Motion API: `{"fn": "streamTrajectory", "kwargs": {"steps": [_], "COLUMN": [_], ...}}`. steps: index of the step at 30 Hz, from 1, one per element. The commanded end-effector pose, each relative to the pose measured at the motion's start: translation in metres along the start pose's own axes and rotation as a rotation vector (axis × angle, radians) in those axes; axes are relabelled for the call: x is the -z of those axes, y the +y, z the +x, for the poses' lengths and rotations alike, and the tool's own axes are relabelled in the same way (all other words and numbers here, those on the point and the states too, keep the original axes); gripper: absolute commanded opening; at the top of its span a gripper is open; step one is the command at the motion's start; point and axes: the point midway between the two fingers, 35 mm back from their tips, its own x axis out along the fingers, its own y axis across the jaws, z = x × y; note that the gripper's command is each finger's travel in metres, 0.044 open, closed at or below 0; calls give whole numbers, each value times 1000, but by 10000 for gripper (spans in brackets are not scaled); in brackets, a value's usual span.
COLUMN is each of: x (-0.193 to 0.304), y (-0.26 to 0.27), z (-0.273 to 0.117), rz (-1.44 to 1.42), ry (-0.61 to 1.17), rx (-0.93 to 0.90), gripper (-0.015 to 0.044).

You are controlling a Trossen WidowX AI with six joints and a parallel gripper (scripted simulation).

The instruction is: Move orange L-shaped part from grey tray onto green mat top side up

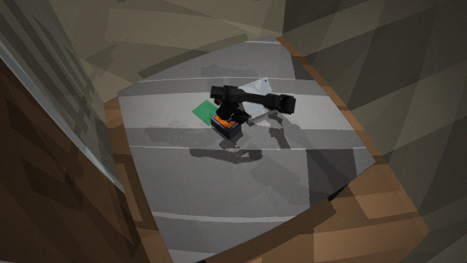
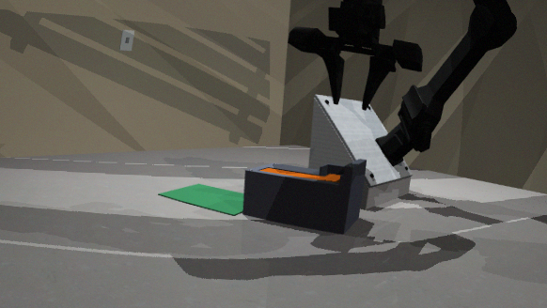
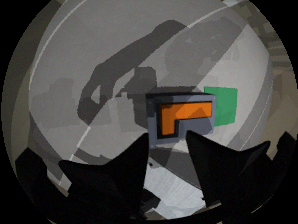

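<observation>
You have one table (image 1: 225, 192), grey with pale stripes, and everything stands on it below the jaws (image 2: 351, 104). One pale grey wedge-shaped block (image 2: 350, 136) is the biggest thing on it. In the exterior view it rises behind the jaws, so that the fingertips (image 2: 336, 99) show in front of its top edge, and the arm comes down past its sloped face. It is not between the jaws and the tray.

Below the jaws and well apart from them you see one grey tray (image 2: 301, 199), a dark block. On the far side of the tray from the wedge lies one green mat (image 2: 204, 197), flat on the table and just beside the tray.

One orange L-shaped part (image 3: 182, 116) lies in the pocket of the tray, and only its top face shows. In the wrist view it sits ahead of the jaws, in line with the gap between the two fingers and beyond their tips; the mat is next to it on the right.

The jaws are about half open and hold nothing. They point down and touch neither the part nor the tray.
</observation>
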Motion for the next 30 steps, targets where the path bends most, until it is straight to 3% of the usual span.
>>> {"fn": "streamTrajectory", "kwargs": {"steps": [1, 8, 15, 30], "x": [14, 14, 20, 21], "y": [6, 6, 12, 13], "z": [18, 25, 89, 102], "rz": [-6, -6, -7, -7], "ry": [83, 83, 81, 81], "rx": [-78, -77, -80, -80], "gripper": [180, 180, 180, 180]}}
